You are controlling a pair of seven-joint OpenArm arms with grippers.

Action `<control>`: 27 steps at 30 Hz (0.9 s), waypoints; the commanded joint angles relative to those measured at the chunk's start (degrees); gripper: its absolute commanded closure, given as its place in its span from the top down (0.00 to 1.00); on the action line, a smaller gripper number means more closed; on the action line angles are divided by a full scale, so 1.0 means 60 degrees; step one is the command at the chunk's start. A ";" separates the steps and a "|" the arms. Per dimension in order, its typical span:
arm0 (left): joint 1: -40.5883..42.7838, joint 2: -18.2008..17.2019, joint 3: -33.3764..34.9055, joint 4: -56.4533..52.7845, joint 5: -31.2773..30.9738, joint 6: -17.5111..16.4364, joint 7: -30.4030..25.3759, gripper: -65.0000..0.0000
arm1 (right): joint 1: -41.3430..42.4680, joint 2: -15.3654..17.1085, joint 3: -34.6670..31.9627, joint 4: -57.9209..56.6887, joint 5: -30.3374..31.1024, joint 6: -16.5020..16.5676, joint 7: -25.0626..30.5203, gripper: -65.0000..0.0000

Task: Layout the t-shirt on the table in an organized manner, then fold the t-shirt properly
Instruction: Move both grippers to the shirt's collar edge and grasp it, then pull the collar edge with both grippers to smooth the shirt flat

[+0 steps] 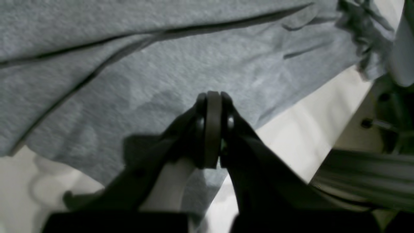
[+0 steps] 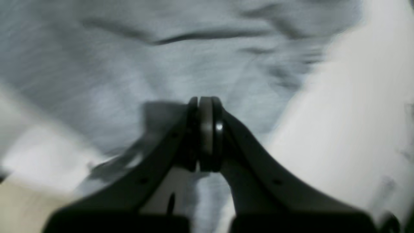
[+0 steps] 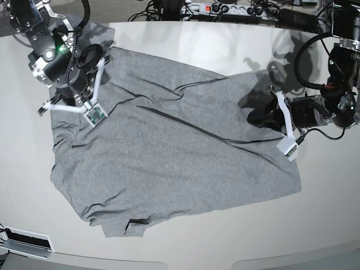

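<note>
Fingers [image 1: 212,129] over creased grey t-shirt [image 3: 169,163]

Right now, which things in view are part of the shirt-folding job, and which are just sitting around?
Job:
- heather-grey knit t-shirt, spread but creased
- glossy white-cream table
- left gripper, shut, over the shirt
- right gripper, shut, over the shirt

Lying about:
- white power strip at the far edge
- black cables
- white box, near corner
</note>
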 commanded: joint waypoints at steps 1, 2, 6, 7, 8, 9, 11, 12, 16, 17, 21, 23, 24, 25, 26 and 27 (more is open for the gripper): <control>-0.0146 -0.0135 0.0058 0.0102 -0.0004 -0.0079 -0.0357 0.00 | 0.0011 0.0091 0.0051 0.0157 0.0433 0.0390 0.0142 0.02; -0.0142 -0.0135 0.0204 0.0102 0.0208 -0.0079 -0.0510 0.00 | -0.0058 0.0087 0.0051 0.0157 0.0882 0.0922 0.0299 0.02; -0.0146 -0.0131 0.0907 -0.0135 0.1151 -0.0079 -0.1453 0.00 | -0.0255 0.0004 0.0033 0.0157 0.2401 0.3042 0.0656 0.01; -0.0168 -0.0135 0.1104 -0.0273 0.1413 -0.0079 -0.1774 0.00 | -0.0270 -0.0091 0.0033 0.0157 0.2616 0.3235 0.0681 0.01; -0.0197 -0.0131 0.1304 -0.0426 0.1672 -0.0079 -0.2047 0.00 | -0.0270 -0.0211 0.0033 0.0153 0.2728 0.3330 0.0681 0.00; -0.0222 -0.0131 0.1497 -0.0572 0.1923 -0.0079 -0.2288 0.00 | -0.0270 -0.0335 0.0033 0.0153 0.2721 0.3326 0.0721 0.00; -0.0306 -0.0135 0.1854 -0.0882 0.2433 -0.0079 -0.2648 0.00 | -0.0262 -0.0517 0.0033 0.0091 0.2528 0.3195 0.1020 0.00; -0.0368 -0.0135 0.2011 -0.1067 0.2656 -0.0079 -0.2827 0.00 | -0.0262 -0.0601 0.0033 0.0007 0.2317 0.3053 0.1300 0.00; -0.0663 -0.0106 0.2419 -0.1829 0.3206 -0.0079 -0.3625 0.00 | -0.0095 -0.1133 0.0033 -0.0780 0.1796 0.2772 0.1745 0.00; -0.0729 -0.0066 0.2455 -0.2018 0.3355 -0.0079 -0.3745 0.00 | -0.0007 -0.1297 0.0033 -0.1133 0.1872 0.2816 0.1749 0.00; -0.0969 0.0219 0.2452 -0.2659 0.3555 -0.0079 -0.3810 0.00 | 0.0444 -0.2076 0.0033 -0.2703 0.1865 0.3599 0.1785 0.00; -0.1107 0.0350 0.2452 -0.2816 0.3563 -0.0079 -0.3810 0.00 | 0.0637 -0.2415 0.0033 -0.3067 0.1869 0.3985 0.1745 0.00; -0.1151 0.0382 0.2452 -0.2830 0.3555 -0.0079 -0.3814 0.00 | 0.0674 -0.2557 0.0033 -0.3038 0.1869 0.4091 0.1745 0.00; -0.1184 0.0401 0.2452 -0.2827 0.3552 -0.0079 -0.3818 0.00 | 0.0699 -0.2696 0.0029 -0.2911 0.1887 0.4178 0.1745 0.00; -0.1209 0.0419 0.2452 -0.2830 0.3537 -0.0079 -0.3810 0.00 | 0.0718 -0.2830 0.0029 -0.2743 0.1905 0.4288 0.1745 0.00; -0.1231 0.0419 0.2452 -0.2830 0.3523 -0.0079 -0.3810 0.00 | 0.0718 -0.2936 0.0025 -0.2597 0.1949 0.4393 0.1749 0.00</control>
